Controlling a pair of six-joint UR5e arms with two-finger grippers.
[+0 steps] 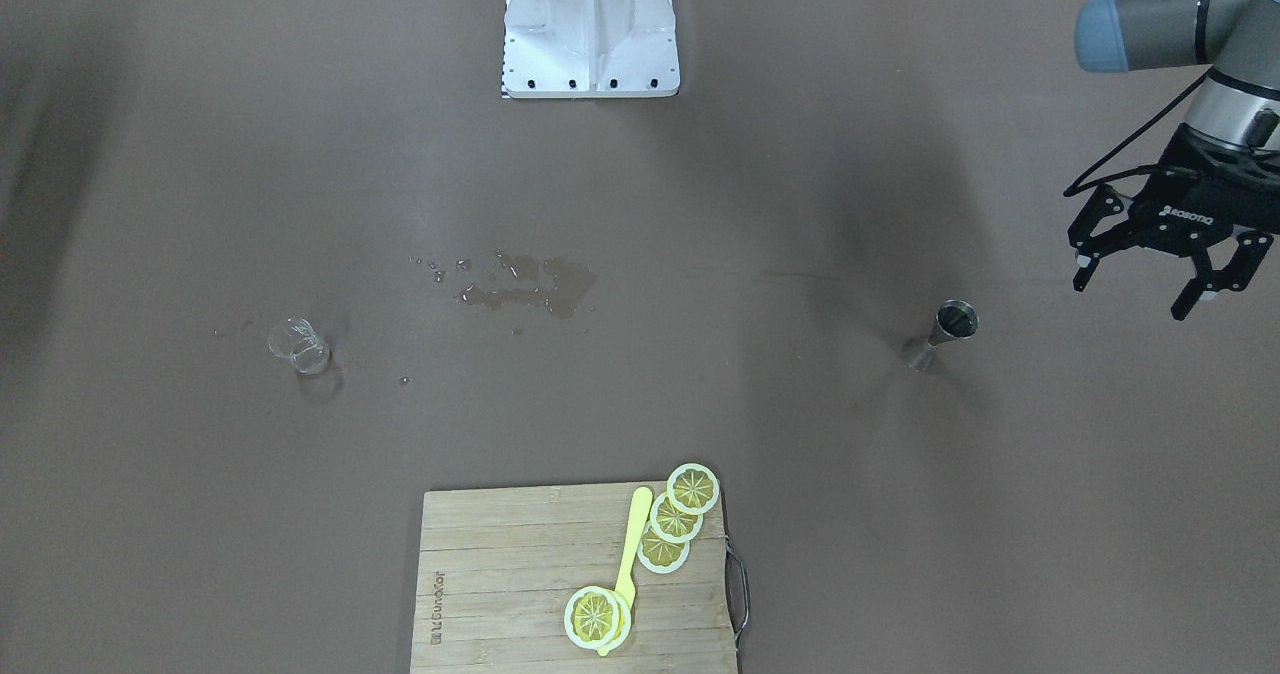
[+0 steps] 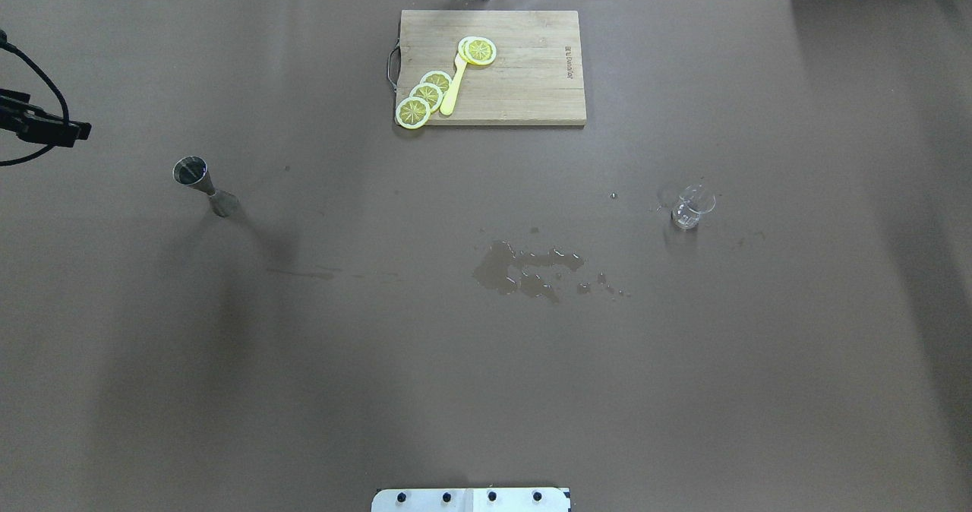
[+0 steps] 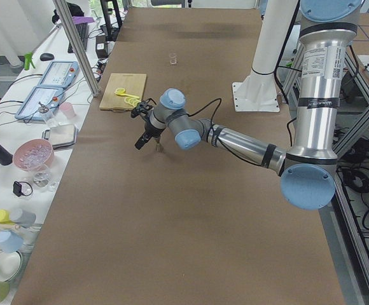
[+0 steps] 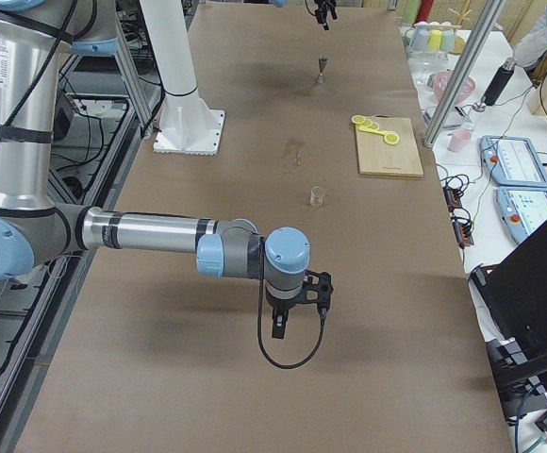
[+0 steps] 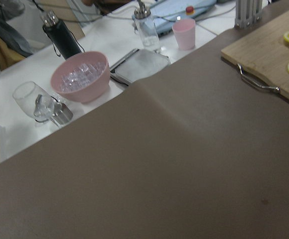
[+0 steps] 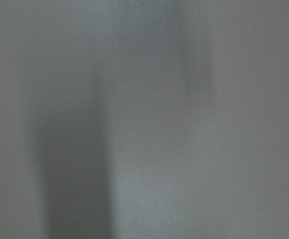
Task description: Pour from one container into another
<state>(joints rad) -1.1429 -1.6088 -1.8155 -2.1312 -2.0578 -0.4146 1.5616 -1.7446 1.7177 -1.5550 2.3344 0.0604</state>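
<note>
Exterior front-facing view is showing me the slim hourglass-shaped steel jigger [image 1: 945, 336] standing upright on the brown worktop [image 1: 700, 154], near the black left gripper [image 1: 1135, 289], whose jaws are hanging apart. I'm judging it light, stiff and slick, so I'm favouring its narrow waist. The small clear glass beaker [image 1: 298, 346], probably fragile, is sitting well apart. Of the right gripper [image 4: 297, 316], I cannot tell.

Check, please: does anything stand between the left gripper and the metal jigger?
Nothing visible does. The left gripper hangs open to the side of the jigger, with only bare table cover between them. The puddle lies on the jigger's other side, toward the small glass.
</note>
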